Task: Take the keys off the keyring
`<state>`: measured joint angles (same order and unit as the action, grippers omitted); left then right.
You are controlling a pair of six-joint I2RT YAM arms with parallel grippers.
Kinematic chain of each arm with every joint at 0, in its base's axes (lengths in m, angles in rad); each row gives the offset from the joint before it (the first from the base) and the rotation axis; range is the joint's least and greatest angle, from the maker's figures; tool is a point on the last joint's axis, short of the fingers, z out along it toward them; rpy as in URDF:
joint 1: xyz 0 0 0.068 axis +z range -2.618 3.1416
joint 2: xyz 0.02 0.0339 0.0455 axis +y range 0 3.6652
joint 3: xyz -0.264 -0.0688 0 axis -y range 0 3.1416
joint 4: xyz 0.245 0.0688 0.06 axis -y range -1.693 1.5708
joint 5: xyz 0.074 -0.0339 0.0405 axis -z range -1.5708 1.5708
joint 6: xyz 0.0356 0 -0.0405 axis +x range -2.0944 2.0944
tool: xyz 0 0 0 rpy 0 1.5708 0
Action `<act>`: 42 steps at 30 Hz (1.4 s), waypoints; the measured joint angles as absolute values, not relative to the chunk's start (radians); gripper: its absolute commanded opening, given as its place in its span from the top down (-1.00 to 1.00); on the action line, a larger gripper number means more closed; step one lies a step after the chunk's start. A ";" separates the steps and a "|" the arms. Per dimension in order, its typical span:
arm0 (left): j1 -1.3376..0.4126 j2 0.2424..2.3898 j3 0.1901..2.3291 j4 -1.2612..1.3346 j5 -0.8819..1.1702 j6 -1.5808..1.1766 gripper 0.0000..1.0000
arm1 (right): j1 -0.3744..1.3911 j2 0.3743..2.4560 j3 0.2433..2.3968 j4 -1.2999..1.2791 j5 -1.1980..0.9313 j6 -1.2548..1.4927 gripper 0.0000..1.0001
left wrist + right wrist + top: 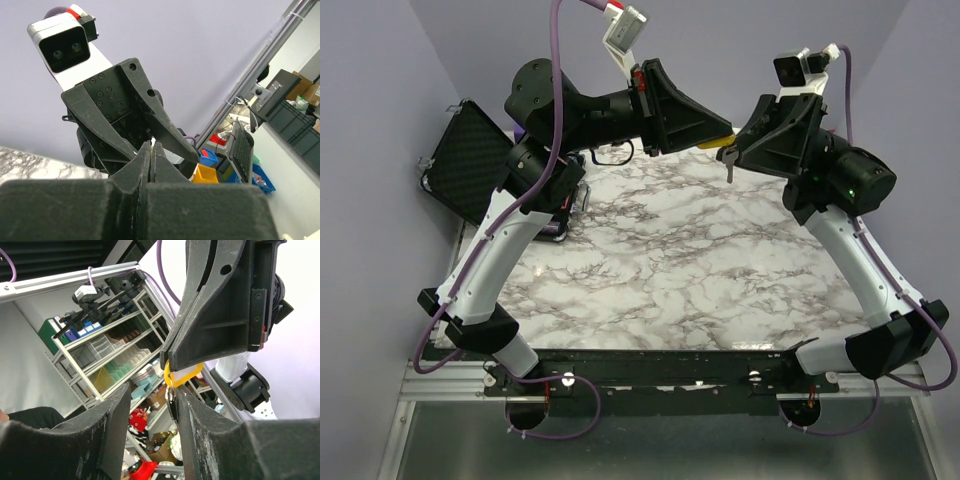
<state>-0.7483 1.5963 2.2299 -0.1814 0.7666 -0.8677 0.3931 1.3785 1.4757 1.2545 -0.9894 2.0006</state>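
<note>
Both arms raised over marble bench (660, 270), tips meeting at upper centre of overhead view. Left fingers (136, 170) clenched, pinching yellow keys (183, 375) at very tip; dark key (171, 402) dangles below. Right fingers (112, 435) parted, one each side of dangling piece, not visibly gripping. Black case (470, 165) at upper left.

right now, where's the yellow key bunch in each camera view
top external: yellow key bunch upper middle, at the left end effector tip.
left wrist: not clearly visible, hidden beyond its shut fingers.
right wrist: centre, pinched under the left end effector.
shared landmark: the left end effector, in all three.
</note>
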 measured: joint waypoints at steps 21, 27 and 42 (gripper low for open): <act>-0.748 1.524 2.172 -0.228 0.662 -0.771 1.00 | 0.393 1.399 1.486 1.174 -0.990 2.001 0.27; -0.748 1.518 2.169 -0.228 0.646 -0.757 1.00 | 0.393 1.406 1.486 1.153 -0.990 2.001 0.32; -0.748 1.518 2.168 -0.253 0.621 -0.725 1.00 | 0.393 1.414 1.497 1.116 -0.990 1.995 0.50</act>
